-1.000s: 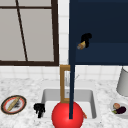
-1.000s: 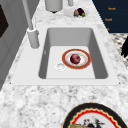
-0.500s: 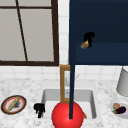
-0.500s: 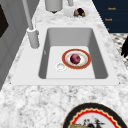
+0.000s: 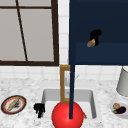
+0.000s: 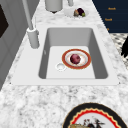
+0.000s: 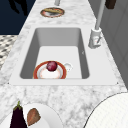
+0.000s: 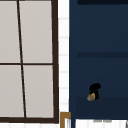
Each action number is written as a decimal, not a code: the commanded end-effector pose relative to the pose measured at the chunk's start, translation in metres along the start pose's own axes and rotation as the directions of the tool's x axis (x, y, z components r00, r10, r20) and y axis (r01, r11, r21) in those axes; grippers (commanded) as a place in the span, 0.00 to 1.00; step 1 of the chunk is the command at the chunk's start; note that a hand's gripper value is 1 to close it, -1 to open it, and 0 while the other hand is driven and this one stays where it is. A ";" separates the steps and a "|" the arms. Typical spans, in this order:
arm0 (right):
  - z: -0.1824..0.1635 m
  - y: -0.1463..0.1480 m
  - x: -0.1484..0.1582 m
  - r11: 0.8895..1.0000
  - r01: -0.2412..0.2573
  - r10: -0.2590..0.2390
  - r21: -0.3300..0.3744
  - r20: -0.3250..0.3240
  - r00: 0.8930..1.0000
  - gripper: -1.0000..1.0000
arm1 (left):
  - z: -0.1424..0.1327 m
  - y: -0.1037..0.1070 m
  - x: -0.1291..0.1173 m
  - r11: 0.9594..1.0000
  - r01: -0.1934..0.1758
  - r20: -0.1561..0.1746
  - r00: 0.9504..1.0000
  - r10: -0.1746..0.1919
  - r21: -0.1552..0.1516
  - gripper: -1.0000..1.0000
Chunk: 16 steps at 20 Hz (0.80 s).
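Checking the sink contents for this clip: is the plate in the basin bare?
No. In the left side view the red-rimmed plate on the sink floor carries a dark red round fruit at its middle.

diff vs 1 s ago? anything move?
Yes, the right hand has moved slightly to the right. The right hand is still up inside the open wall cabinet, curled on a small brown item. The left hand still hangs by the sink's left edge. The plate with the dark red fruit lies in the sink as before.
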 end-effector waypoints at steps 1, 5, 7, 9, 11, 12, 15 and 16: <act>0.026 -0.005 0.001 0.999 0.031 -0.031 0.043 0.012 0.999 1.00 | 0.000 0.000 0.000 1.000 0.000 0.000 1.000 0.000 0.000 0.50; 0.059 0.005 0.004 1.000 0.012 -0.012 0.017 0.004 1.000 1.00 | 0.000 0.000 0.000 1.000 0.000 0.000 1.000 0.000 0.000 0.50; 0.073 0.009 0.007 1.000 0.015 -0.015 0.014 0.006 1.000 1.00 | 0.000 0.000 0.000 1.000 0.000 0.000 1.000 0.000 0.000 0.50; 0.088 0.015 0.010 1.000 0.019 -0.019 0.016 0.007 1.000 1.00 | 0.000 0.000 0.000 1.000 0.000 0.000 1.000 0.000 0.000 0.50; 0.102 0.020 0.014 0.999 0.025 -0.026 0.030 0.010 1.000 1.00 | 0.000 0.000 0.000 1.000 0.000 0.000 1.000 0.000 0.000 0.50; 0.109 0.023 0.016 0.999 0.026 -0.027 0.032 0.010 1.000 1.00 | 0.000 0.000 0.000 1.000 0.000 0.000 1.000 0.000 0.000 0.50; 0.132 0.032 0.022 0.999 0.030 -0.031 0.035 0.011 0.999 1.00 | 0.000 0.000 0.000 1.000 0.000 0.000 1.000 0.000 0.000 0.50; 0.139 0.036 0.023 0.999 0.034 -0.035 0.041 0.013 0.999 1.00 | 0.000 0.000 0.000 1.000 0.000 0.000 1.000 0.000 0.000 0.50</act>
